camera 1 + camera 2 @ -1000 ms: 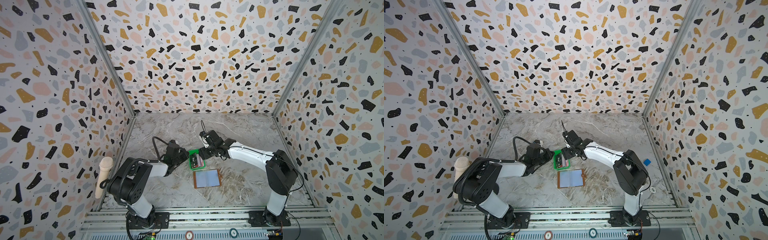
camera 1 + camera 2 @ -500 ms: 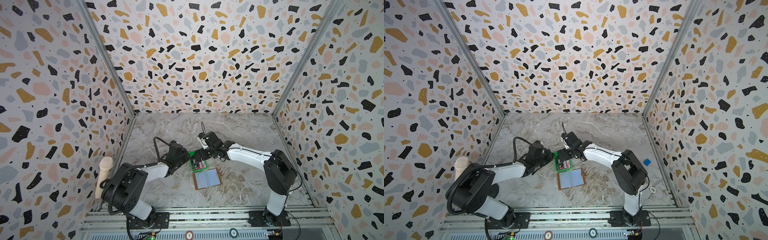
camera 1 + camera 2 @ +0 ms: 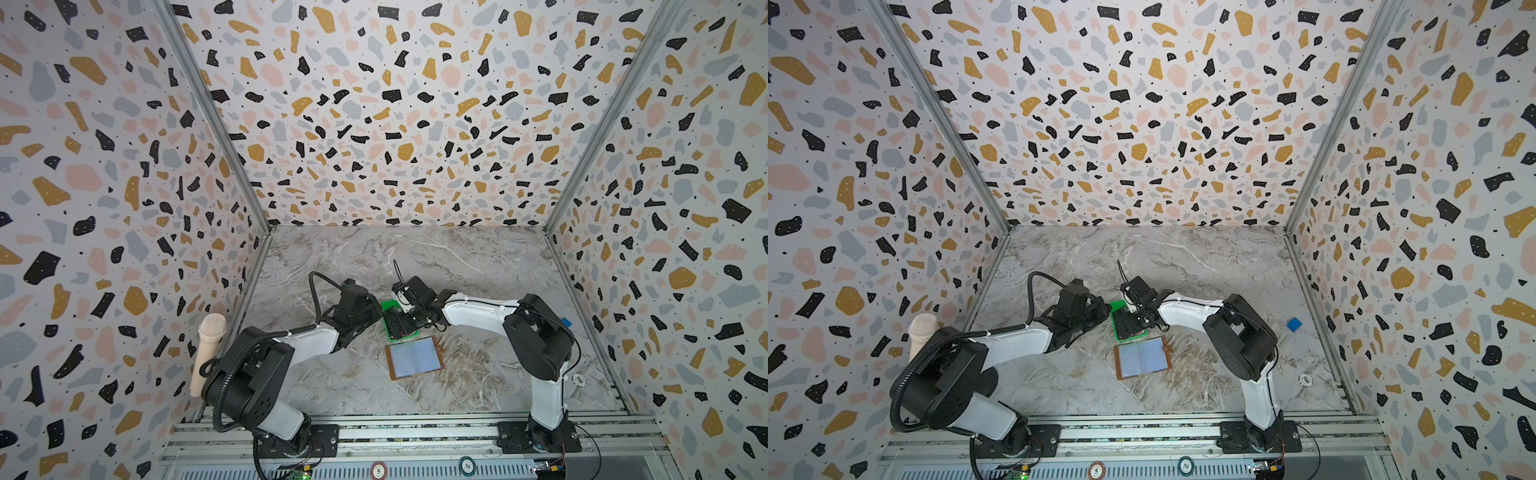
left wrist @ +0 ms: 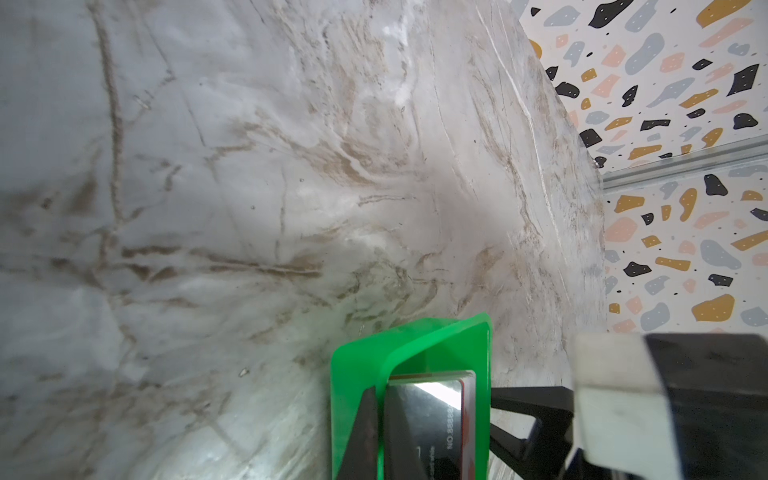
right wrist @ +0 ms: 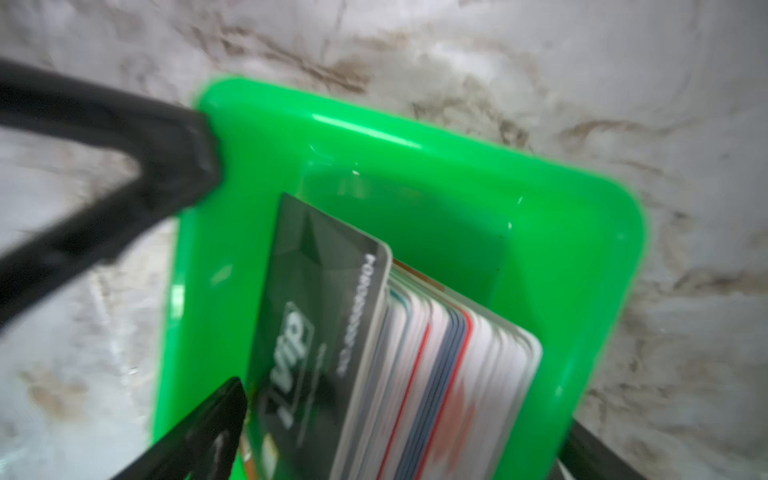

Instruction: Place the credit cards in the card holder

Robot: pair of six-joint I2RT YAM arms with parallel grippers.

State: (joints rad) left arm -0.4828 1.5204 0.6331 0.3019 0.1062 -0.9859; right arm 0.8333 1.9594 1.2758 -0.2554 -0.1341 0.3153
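The right pincer hangs released over a small green tray, with its two dark fingers spread wide. In the right wrist view one finger sits just inside the tray wall beside the cards, and the other sits outside the opposite wall. The left pincer is clenched into a single dark wedge. Its tip rests on the tray's rim near a corner; whether it nips the rim cannot be told.

In both top views the two black wrists meet above the tray and hide most of it, leaving only green edges showing on the grey marble counter. A blue cube lies well apart by the right wall. A white round token lies near the right arm's base, and a cream microphone stands against the left wall.

The credit cards stand on edge, packed together inside the tray and walled in by it. They sit between the right pincer's fingers. A black card marked VIP leans off the stack toward the inner finger; blur hides whether they touch. The card holder lies open and flat on the counter with its bluish sleeves up. It is just beside the tray's near end and clear of both pincers.
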